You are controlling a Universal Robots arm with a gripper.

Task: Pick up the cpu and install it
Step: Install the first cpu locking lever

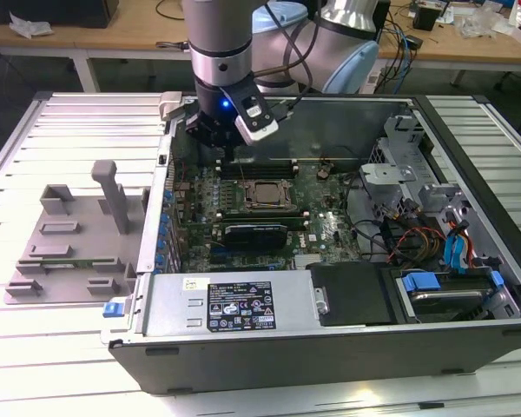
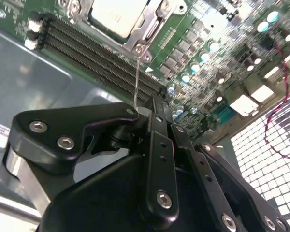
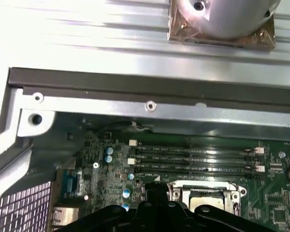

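Observation:
The cpu (image 1: 265, 195) lies flat in the motherboard socket inside the open computer case (image 1: 330, 326), with the metal socket frame around it. In both wrist views its silvery top (image 2: 117, 14) (image 3: 203, 197) shows within the frame. My gripper (image 1: 230, 156) hangs just beyond the socket's far left corner in the exterior view, over the memory slots (image 3: 193, 157). Its black fingers (image 2: 159, 121) are pressed together, shut, with nothing seen between them. A thin metal lever rod (image 2: 137, 77) runs from the socket frame to right beside the fingertips. The gripper (image 3: 157, 195) stands close to the socket edge.
A grey plastic fixture (image 1: 65, 234) with an upright post sits on the slatted table at the exterior view's left. The case holds a black cover (image 1: 243, 304), drive bays and cables (image 1: 434, 234) on the exterior view's right. The case wall (image 3: 150, 89) runs close behind the gripper.

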